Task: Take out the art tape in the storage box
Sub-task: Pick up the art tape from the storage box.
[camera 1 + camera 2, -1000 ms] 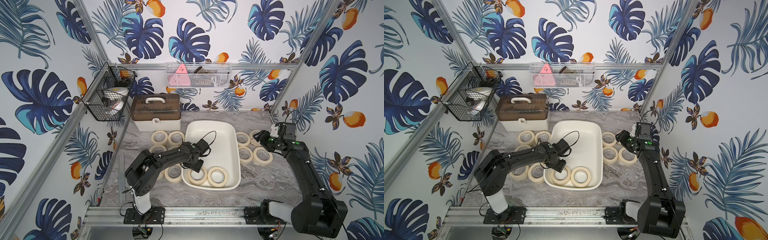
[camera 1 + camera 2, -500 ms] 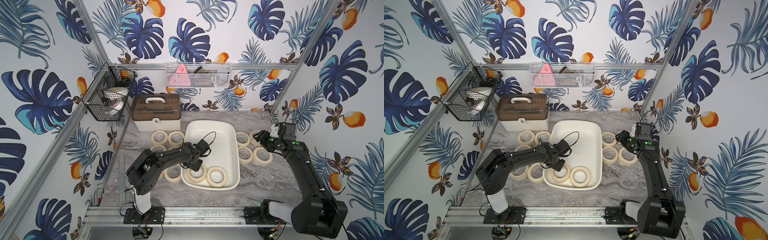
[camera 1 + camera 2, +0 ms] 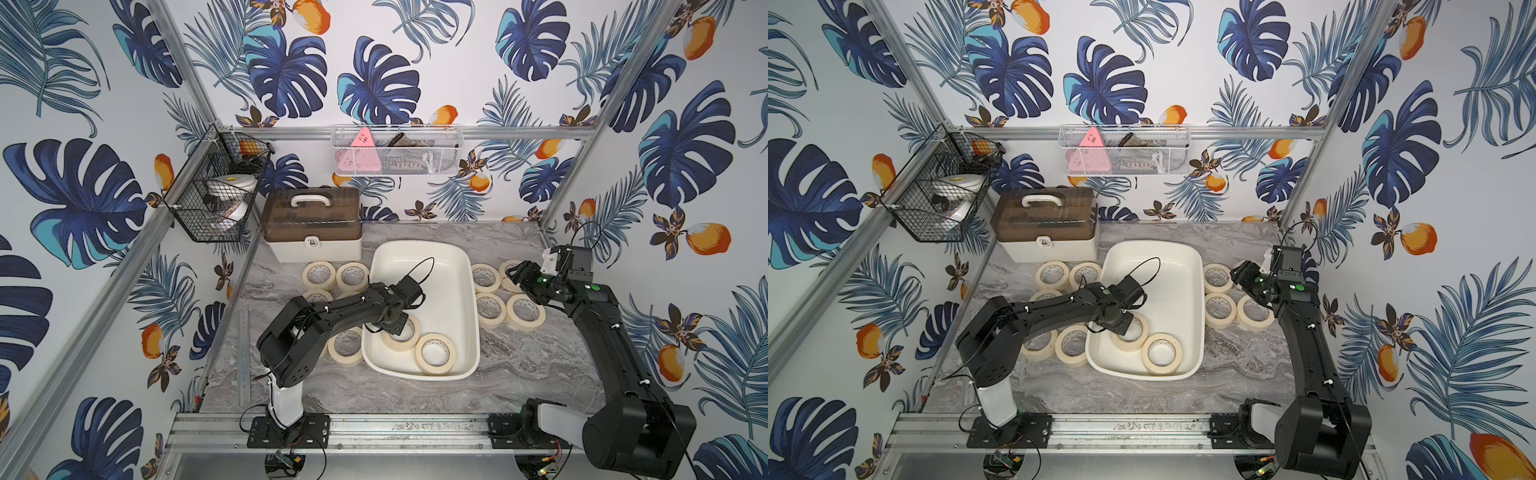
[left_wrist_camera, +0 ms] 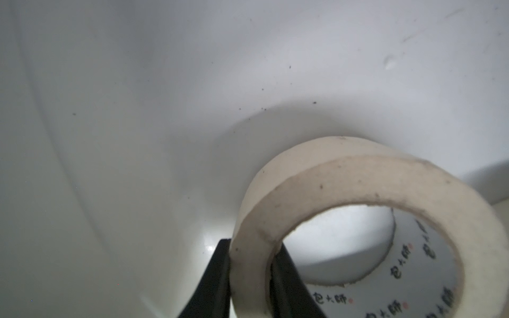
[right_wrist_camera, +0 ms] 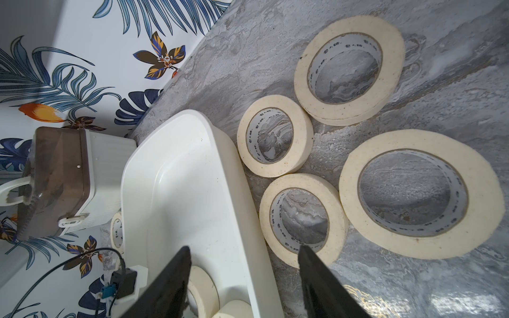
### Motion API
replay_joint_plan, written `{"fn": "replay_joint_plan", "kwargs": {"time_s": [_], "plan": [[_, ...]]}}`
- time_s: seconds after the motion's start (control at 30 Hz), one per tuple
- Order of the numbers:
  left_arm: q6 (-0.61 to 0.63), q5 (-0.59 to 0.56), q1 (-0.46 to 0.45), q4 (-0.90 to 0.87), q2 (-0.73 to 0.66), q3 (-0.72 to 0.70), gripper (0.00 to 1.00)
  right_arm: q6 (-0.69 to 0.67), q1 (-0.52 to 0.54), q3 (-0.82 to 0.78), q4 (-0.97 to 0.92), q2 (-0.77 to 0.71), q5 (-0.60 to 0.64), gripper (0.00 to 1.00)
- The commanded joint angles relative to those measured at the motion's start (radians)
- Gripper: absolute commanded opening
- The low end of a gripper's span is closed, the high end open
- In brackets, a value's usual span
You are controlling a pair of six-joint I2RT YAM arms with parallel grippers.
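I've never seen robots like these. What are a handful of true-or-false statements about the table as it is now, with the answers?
1. Two rolls of tape lie inside the white tub. True.
2. The left gripper is pinching the wall of a roll in the tub. True.
3. The right gripper is carrying a roll. False: its jaws are open and empty.
4. The brown lid of the case is raised. False: it is shut.
5. Four rolls lie on the table on the right arm's side of the tub. True.
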Motion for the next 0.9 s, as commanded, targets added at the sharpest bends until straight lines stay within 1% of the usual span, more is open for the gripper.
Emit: {"fn": "replay_joint_plan", "kwargs": {"time_s": [0.0,0.17,0.27,0.4,0.5,0.67,0.87], "plan": [[-0.038,-0.041,0.002,0.020,0.014,0.031,0.04,0.001,0.003,-0.004,0.012,-0.011,-0.028,0.64],[-0.070,-0.013,0.004,0.024,-0.012,0.061,0.00,0.003,0.027,-0.007,0.005,-0.016,-0.042,0.64],[-0.099,-0.003,0.003,-0.008,-0.022,0.102,0.00,0.003,0.055,-0.009,0.000,-0.019,-0.035,0.64],[-0.140,0.015,0.004,-0.066,-0.025,0.174,0.00,-0.019,0.122,-0.003,0.005,-0.028,-0.044,0.64],[-0.174,0.043,0.004,-0.102,-0.029,0.229,0.00,-0.045,0.177,0.003,0.014,-0.032,-0.082,0.64],[-0.234,0.103,0.003,-0.146,-0.017,0.326,0.00,-0.069,0.288,0.008,0.031,-0.063,-0.027,0.64],[-0.264,0.132,-0.008,-0.197,0.027,0.451,0.00,-0.111,0.359,0.034,-0.017,-0.069,0.059,0.64]]}}
